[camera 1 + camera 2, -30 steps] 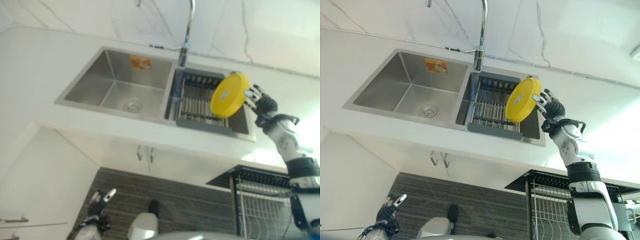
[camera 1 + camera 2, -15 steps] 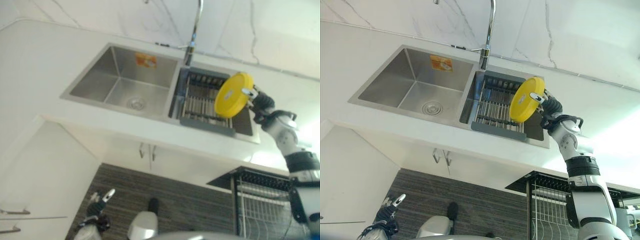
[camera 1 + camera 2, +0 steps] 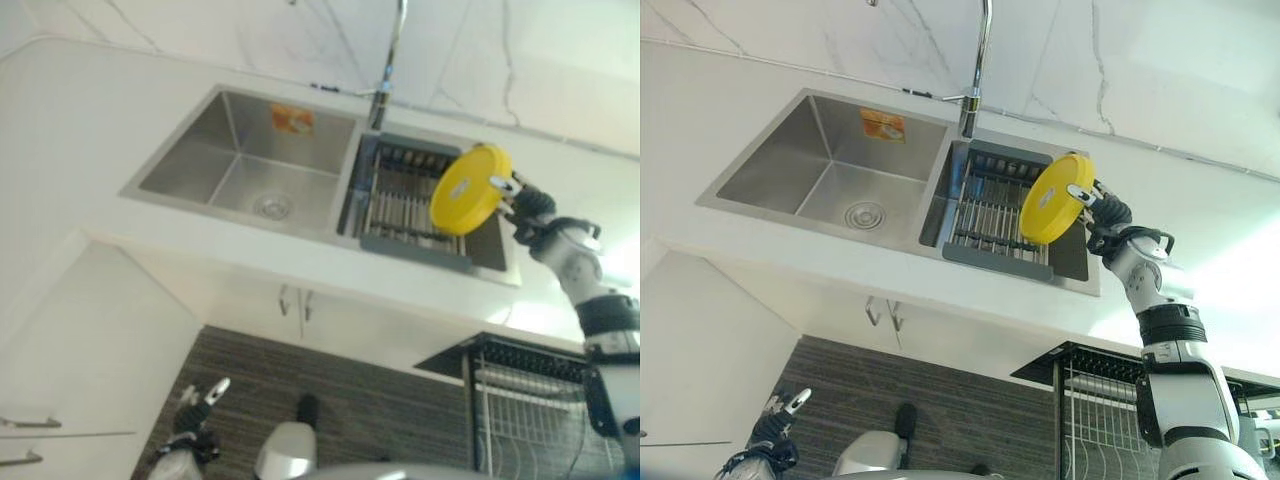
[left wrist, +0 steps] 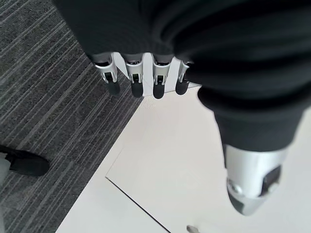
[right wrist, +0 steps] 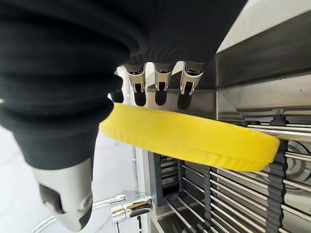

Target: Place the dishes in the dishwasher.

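A round yellow plate (image 3: 470,190) stands tilted in the right half of the sink, in the dish rack (image 3: 990,215) that sits in it. My right hand (image 3: 1108,212) is open around the plate at its right rim. In the right wrist view the fingers (image 5: 160,92) lie along one face of the plate (image 5: 194,138) and the thumb reaches across the other. My left hand (image 3: 195,405) hangs low over the striped floor, fingers (image 4: 141,77) relaxed and holding nothing.
The left sink basin (image 3: 250,160) is bare steel with a drain. A tall faucet (image 3: 390,60) rises behind the divider. The white counter (image 3: 720,110) surrounds the sink. A pulled-out wire dishwasher rack (image 3: 1100,400) sits at the lower right, below the counter edge.
The view shifted slightly a second ago. My right hand's fingers, spread then beside the plate's rim, are still spread, and the plate has moved a little to the right.
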